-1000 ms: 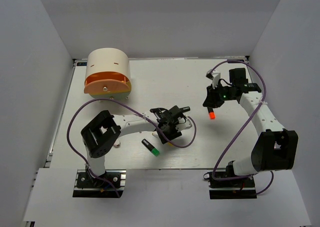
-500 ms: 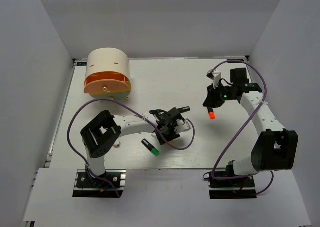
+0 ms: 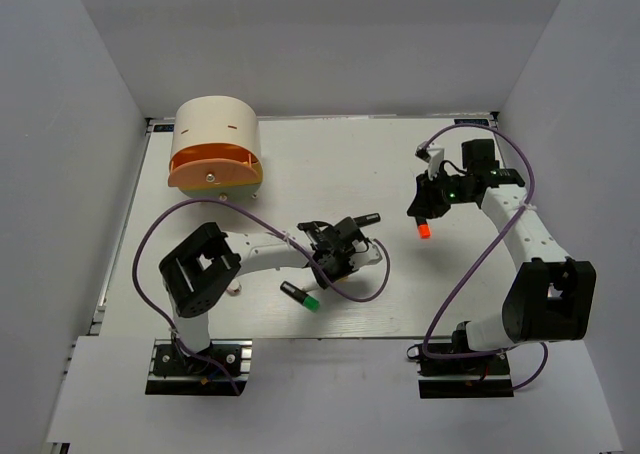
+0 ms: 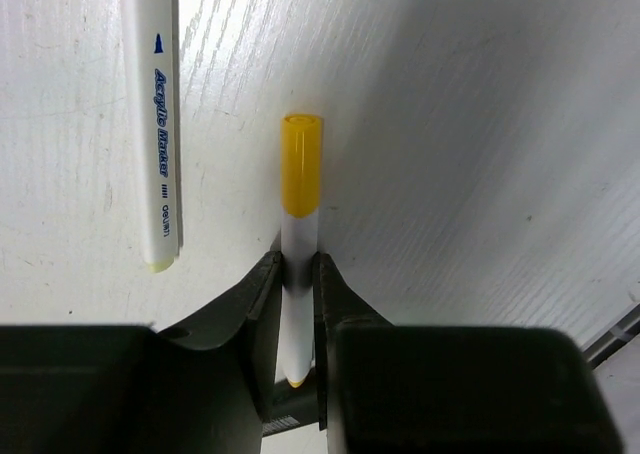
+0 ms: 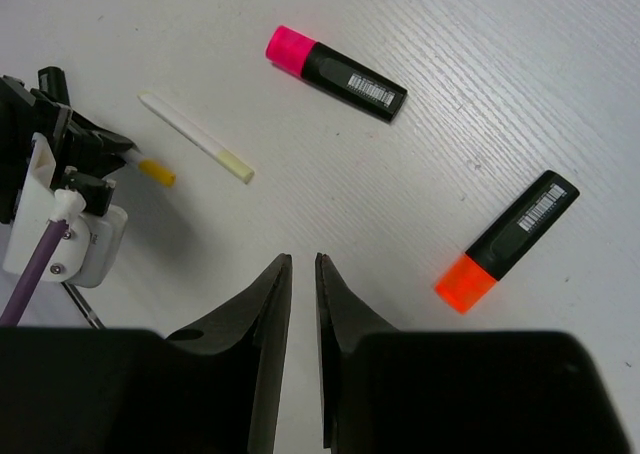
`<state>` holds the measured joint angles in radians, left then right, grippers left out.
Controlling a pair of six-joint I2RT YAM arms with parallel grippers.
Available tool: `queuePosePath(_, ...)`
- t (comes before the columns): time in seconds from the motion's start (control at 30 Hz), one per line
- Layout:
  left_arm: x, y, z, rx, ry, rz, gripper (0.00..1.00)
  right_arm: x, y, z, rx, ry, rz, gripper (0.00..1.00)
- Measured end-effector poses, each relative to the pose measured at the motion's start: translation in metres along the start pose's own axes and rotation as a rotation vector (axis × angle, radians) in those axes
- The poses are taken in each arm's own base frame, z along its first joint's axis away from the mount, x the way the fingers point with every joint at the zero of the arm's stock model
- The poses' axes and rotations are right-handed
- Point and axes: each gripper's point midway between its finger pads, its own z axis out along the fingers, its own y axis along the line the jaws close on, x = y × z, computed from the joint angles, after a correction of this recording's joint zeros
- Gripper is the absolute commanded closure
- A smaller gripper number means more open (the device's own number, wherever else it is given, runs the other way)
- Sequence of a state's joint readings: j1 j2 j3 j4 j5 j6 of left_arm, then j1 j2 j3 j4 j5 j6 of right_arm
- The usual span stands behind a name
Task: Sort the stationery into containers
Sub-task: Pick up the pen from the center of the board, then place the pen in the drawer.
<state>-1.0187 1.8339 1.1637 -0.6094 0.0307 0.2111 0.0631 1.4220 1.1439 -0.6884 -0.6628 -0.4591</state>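
Grey walls (image 3: 320, 44) box in my white wood-grain table (image 3: 300, 164), with the cream organizer (image 3: 215, 144) at its far left corner. Near the middle, my left gripper (image 4: 297, 274) pinches a yellow-capped pen (image 4: 300, 174) by its white barrel, with a second pen (image 4: 160, 154) beside it and a green-capped highlighter (image 3: 300, 296) nearer the bases. On the right, my right gripper (image 5: 300, 274) hangs empty, jaws a narrow slit apart, above the pink highlighter (image 5: 335, 72) and orange highlighter (image 5: 508, 242).

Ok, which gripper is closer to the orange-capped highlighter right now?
Right. The right gripper hovers just beside the orange-capped highlighter, jaws nearly closed and empty. The left gripper is much farther away, clamped on a yellow-capped pen.
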Motion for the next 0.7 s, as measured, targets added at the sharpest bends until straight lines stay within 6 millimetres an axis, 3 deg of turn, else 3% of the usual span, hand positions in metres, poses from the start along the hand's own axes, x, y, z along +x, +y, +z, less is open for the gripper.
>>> queuePosePath(0.13, -0.001, 0.001, -0.001, -0.009, -0.011, -0.023, 0.78, 0.006, 0.002, 0.002, -0.01, 0.007, 0.016, 0.77)
queuePosePath(0.27, -0.006, 0.005, -0.004, -0.036, -0.02, -0.057, 0.92, 0.009, 0.003, 0.003, -0.016, 0.009, 0.024, 0.77)
queuePosePath(0.4, -0.034, 0.018, -0.018, -0.088, -0.088, -0.114, 1.0, 0.009, 0.005, 0.002, -0.017, 0.002, 0.019, 0.77)
queuePosePath(0.53, -0.06, 0.031, -0.046, -0.146, -0.193, -0.195, 1.0, 0.011, 0.007, 0.001, -0.019, -0.002, 0.016, 0.77)
queuePosePath(0.7, -0.077, 0.052, -0.101, -0.223, -0.341, -0.312, 1.0, 0.013, 0.009, 0.001, -0.021, -0.005, 0.015, 0.76)
